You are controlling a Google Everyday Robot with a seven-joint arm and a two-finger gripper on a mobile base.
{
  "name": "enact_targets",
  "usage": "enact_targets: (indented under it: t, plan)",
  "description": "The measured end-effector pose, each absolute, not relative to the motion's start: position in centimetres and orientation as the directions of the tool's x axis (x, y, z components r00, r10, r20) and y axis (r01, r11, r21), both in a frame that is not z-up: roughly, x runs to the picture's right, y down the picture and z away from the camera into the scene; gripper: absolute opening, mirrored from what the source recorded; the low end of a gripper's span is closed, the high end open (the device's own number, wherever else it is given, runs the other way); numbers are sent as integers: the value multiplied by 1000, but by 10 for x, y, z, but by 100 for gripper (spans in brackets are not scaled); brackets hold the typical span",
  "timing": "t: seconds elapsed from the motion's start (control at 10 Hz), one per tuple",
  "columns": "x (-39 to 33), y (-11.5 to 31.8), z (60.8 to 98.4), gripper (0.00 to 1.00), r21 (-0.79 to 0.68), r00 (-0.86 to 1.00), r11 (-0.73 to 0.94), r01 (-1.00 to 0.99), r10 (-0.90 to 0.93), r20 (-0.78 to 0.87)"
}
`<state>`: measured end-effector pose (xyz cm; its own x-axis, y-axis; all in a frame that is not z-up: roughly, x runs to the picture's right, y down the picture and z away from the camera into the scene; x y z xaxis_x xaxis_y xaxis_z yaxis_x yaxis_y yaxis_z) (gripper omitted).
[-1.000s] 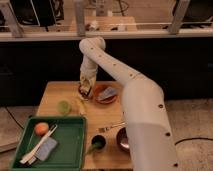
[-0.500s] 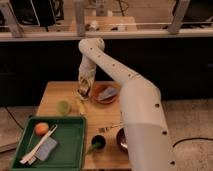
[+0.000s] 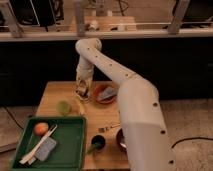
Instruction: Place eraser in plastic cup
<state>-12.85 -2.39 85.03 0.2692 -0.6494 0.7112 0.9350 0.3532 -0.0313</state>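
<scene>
Wooden table (image 3: 107,117) carries the whole scene, with the robot's white arm (image 3: 135,100) rising from the near right, bending at the far middle and dropping down to well above the tabletop. At its end the gripper (image 3: 82,93) hangs well above the far part of the table, just left of the orange bowl (image 3: 95,95) and to the far right of the plastic cup (image 3: 63,107). Whether the gripper is apart or together cannot be told. The eraser cannot be picked out with certainty: only a dark patch shows at the gripper's tip, and it cannot be told whether that is the block. The plastic cup stands upright, pale green, near the far right corner of the green tray (image 3: 70,150), apart from the gripper. A flat grey pad (image 3: 106,93) lies in the orange bowl. On the tray rest an orange fruit (image 3: 41,128), pale sticks (image 3: 37,147) and a grey-blue sponge (image 3: 46,149). Right of the tray stands a dark cup (image 3: 98,143) holding something green, with a fork (image 3: 107,128) beyond it.
</scene>
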Motion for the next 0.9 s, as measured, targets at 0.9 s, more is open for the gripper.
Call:
enact_targets:
  t: [0.9]
  plan:
    - [-145, -24, 805, 0, 19, 162, 243, 970, -702, 693]
